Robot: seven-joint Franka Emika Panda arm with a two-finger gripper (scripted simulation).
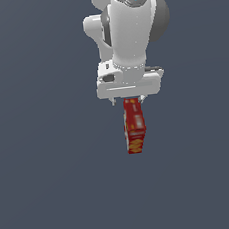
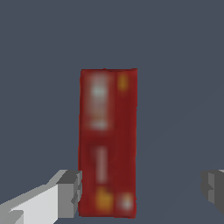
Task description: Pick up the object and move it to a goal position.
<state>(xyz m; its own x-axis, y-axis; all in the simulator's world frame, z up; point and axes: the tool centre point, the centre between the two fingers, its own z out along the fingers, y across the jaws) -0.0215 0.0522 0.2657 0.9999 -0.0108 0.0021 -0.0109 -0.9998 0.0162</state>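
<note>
Grey-blue surface (image 1: 49, 184) fills both views; plain, unmarked.

Panda arm (image 1: 129, 26): white links with dark grey joint sections, seen high in the exterior view, wrist directed downward. White hand block (image 1: 128, 82) is set crosswise beneath it.

Gripper (image 1: 128, 101): only short finger stubs are seen below the hand block in the exterior view. In the wrist view one grey pad (image 2: 70, 192), on a white finger, lies against or just beside one long side of the box near its end. The other pad (image 2: 213, 186) is seen at the frame edge, well apart from the box. Jaws are thus recorded as spread wide, far wider than the box; nothing is clamped between them. Actual contact at the near pad cannot be told.

Red box (image 1: 133, 126): small, rectangular, narrower than the hand block. It is placed directly under the gripper in the exterior view, long axis running away from the hand, upper end at the finger stubs. Yellow-orange markings are noted at its lower end. In the wrist view, whitish label patches and orange spots are seen blurred on its face; lettering is unreadable.
</note>
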